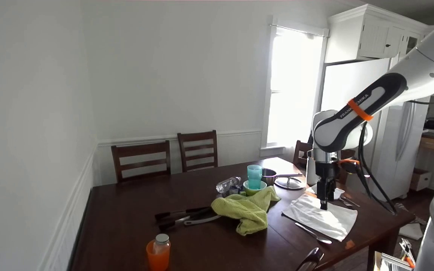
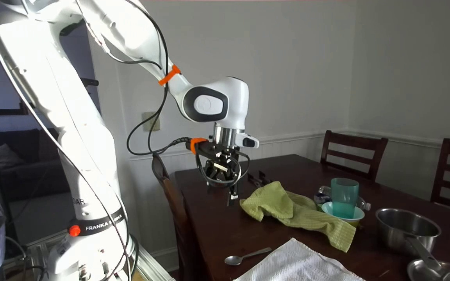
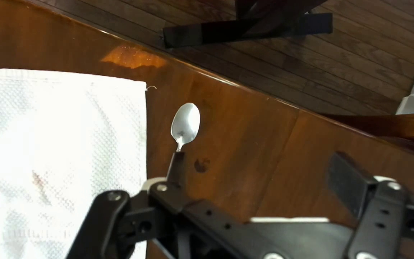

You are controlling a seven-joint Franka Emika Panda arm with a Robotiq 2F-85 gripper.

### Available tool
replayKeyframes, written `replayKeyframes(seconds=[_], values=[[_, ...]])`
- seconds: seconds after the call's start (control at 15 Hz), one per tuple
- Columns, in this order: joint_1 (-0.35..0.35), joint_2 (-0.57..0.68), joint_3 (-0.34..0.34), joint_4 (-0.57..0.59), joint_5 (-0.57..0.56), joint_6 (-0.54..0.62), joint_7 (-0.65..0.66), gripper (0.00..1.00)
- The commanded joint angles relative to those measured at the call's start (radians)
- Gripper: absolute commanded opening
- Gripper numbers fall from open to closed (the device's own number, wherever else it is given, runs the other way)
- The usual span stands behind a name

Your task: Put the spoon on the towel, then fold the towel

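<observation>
Exterior views across table (image 1: 126, 214), wrist view—close, downward

Arm (image 1: 386, 94) bent; hand (image 3: 261, 173) hangs pointing down, fingers (image 3: 350, 184) spread wide apart.

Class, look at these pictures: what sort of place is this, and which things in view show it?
Most likely a home's dining area, perhaps in or next to the kitchen. The signs are a dark wooden table, slatted chairs beside it, and a large white refrigerator.
</observation>
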Motion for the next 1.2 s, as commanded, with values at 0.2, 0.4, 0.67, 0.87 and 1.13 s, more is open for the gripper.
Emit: replayKeyframes(seconds=[0.2,0.4,0.67,0.87,1.13], values=[[-0.04,0.12,0.023,-0.008,0.027,0.12,0.001,1.0],[-0.042,0.16,0.023,-0.007,0.031,0.143,0.002,1.0],[-0.042,0.16,0.023,-0.005,0.031,0.144,0.003,1.0],[-0.041,0.183,0.022,0.0,0.04,0.157,0.0,1.0],[-0.042,0.244,0.026,0.003,0.044,0.2,0.023,1.0]])
